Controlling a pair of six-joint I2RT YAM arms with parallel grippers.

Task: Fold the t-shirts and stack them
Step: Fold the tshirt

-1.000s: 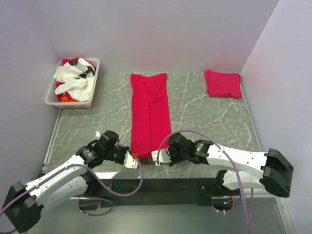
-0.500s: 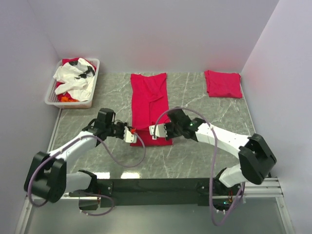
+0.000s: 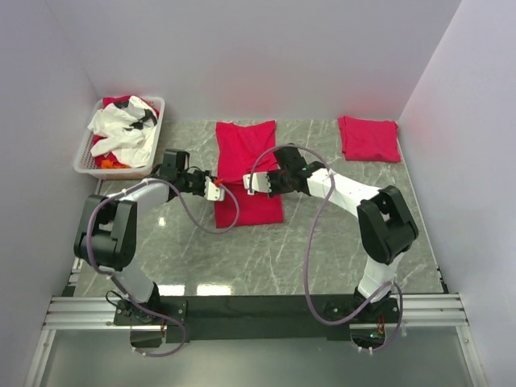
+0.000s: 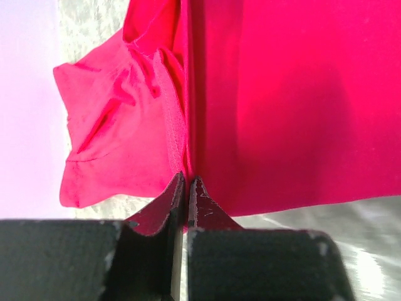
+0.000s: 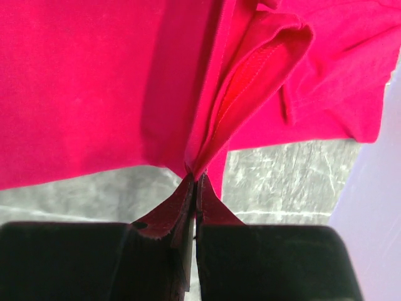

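Crimson cloth of the t-shirt point(image 3: 246, 153) is being held doubled over, its hem clamped tight by the left gripper point(image 4: 187, 179) and right gripper point(image 5: 195, 177).

Crimson on veined grey
Soft cloth t-shirts point(image 3: 246, 145) are plain crimson-red; the marbled table point(image 3: 339, 234) is grey, white-veined.

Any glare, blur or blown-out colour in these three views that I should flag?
Top external: evenly lit and sharp, only bright white glare patches on the table near the front. Left wrist: the t-shirt is oversaturated red with a soft shadow band, the left gripper dark. Right wrist: same saturated red, hem stitching sharp, the right gripper nearly black.
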